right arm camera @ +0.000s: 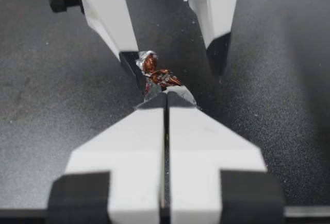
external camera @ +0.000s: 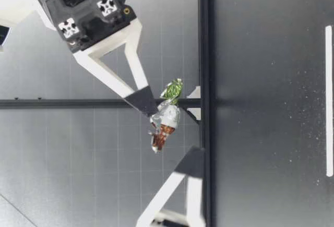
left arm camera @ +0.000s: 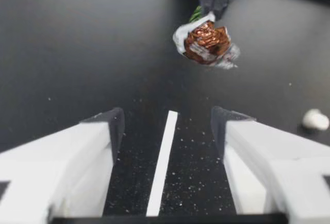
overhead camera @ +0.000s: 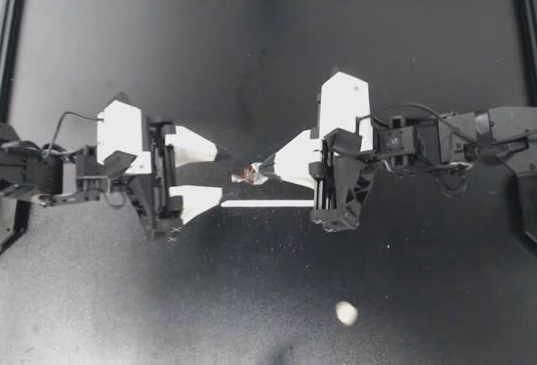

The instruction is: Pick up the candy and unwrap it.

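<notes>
The right gripper [overhead camera: 268, 166] has its two fingers pressed together on one end of the candy [overhead camera: 247, 174], pinching it at the very tips. The candy sticks out just ahead of them, toward the left gripper [overhead camera: 222, 178]. In the low view the candy [external camera: 166, 120] hangs from the right gripper's dark tips, clear above the table [external camera: 271, 39], with a green end [external camera: 173, 88] on the side of the pinch and a crumpled copper-and-silver body below it. The left gripper faces the right one with its fingers spread wide and nothing held between them. In the left wrist view the candy [left arm camera: 206, 41] sits ahead of that gap, beyond the fingertips and raised off the table, nearer one finger than the other. In the right wrist view the candy [right arm camera: 154, 74] lies just ahead of the closed tips and right beside one of the left gripper's fingers [right arm camera: 129, 62]; whether it touches that finger cannot be told. The other finger stands well apart from it. A thin white strip [overhead camera: 267, 203] lies flat on the table ahead of the left gripper's fingertips, and a small white lump [overhead camera: 345, 312] rests on the table well off to the side of both grippers.
</notes>
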Available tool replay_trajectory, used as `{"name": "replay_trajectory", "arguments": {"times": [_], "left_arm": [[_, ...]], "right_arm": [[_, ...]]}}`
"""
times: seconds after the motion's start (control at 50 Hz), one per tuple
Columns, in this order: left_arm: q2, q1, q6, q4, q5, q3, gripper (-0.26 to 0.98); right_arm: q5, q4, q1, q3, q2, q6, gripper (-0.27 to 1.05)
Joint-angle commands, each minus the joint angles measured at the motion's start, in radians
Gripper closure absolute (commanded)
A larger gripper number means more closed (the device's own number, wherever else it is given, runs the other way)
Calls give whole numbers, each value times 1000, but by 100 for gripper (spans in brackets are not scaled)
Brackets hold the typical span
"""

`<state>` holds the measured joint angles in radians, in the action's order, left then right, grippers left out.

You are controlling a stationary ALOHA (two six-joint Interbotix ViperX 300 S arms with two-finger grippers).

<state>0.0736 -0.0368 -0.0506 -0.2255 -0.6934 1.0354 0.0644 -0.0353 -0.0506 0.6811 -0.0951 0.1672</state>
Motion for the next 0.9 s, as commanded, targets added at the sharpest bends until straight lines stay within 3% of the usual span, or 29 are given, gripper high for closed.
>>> {"name": "replay_trajectory", "arguments": {"times": [0.0,0.3,0.4,0.62,0.88], "left_arm": [[41,3,11,5,-6,-2,14],[86,3,54,6,-6,-8,16],[89,3,55,6,-6,-6,24],[109,3,57,6,-6,-2,44],[143,3,58,6,-6,9,45]], "right_arm": [[11,2,-9,-9,-18,-3,94],[11,-6,-9,6,-21,-15,87],[11,-6,-9,11,-26,-14,76],[12,-6,-8,29,-32,-11,31],[37,-6,-8,60,-61,-6,31]]}}
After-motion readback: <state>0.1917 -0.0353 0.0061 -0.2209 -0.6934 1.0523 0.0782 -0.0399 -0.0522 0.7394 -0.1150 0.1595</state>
